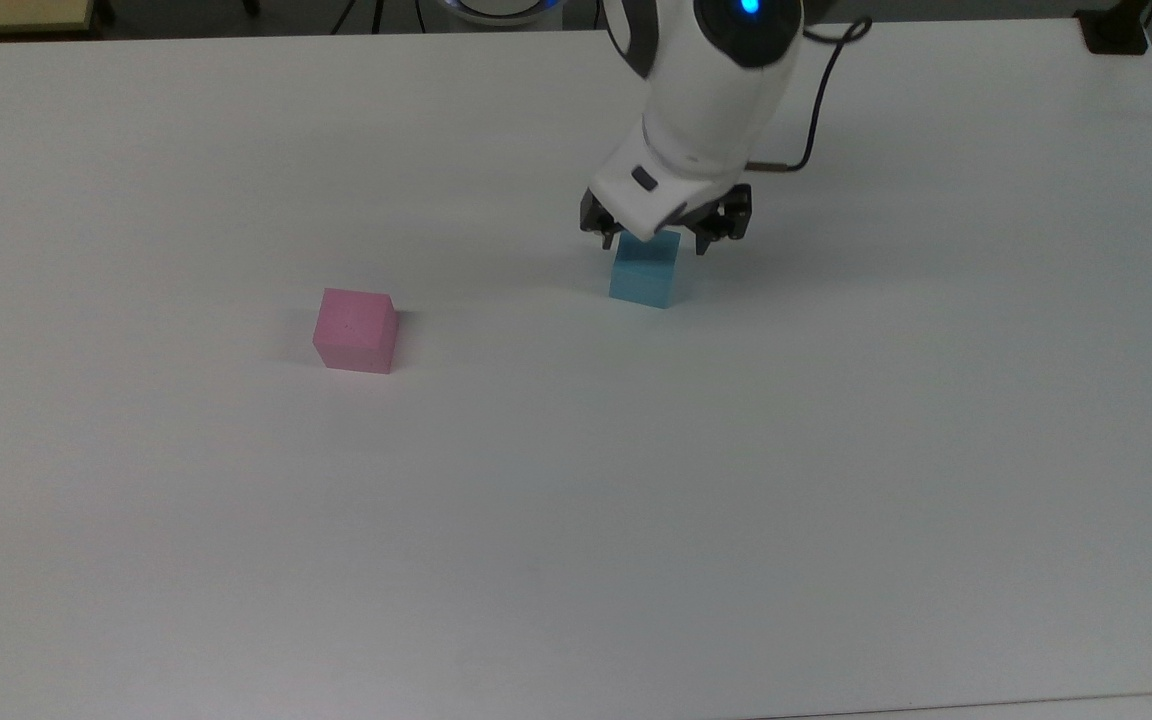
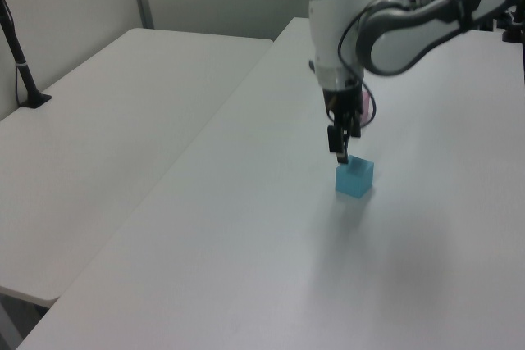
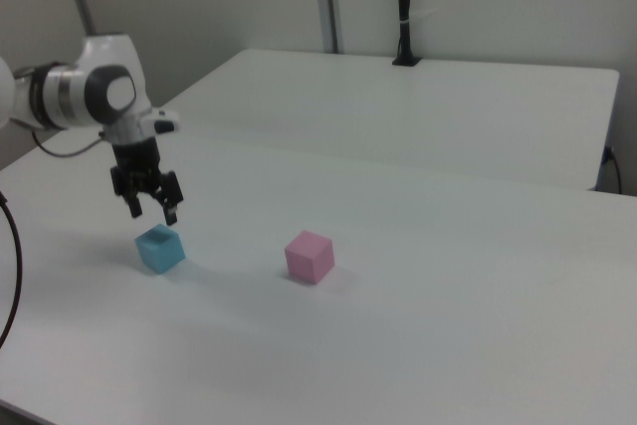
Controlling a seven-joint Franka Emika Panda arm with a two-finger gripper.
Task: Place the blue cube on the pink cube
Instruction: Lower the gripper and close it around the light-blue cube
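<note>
The gripper (image 3: 152, 212) was seen spread wide just above the blue cube (image 3: 160, 249), with the pink cube (image 3: 310, 256) well apart from that cube.

Top view: pink cube (image 1: 355, 330) lies left of blue cube (image 1: 644, 273)

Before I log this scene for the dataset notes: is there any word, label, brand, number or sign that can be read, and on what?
None can be read.
Blue cube: plain faces, no text.
Pink cube: faint specks, no letters.
Arm's white housing: a blue light and a small dark mark, too small to read.
Table: no markings.
</note>
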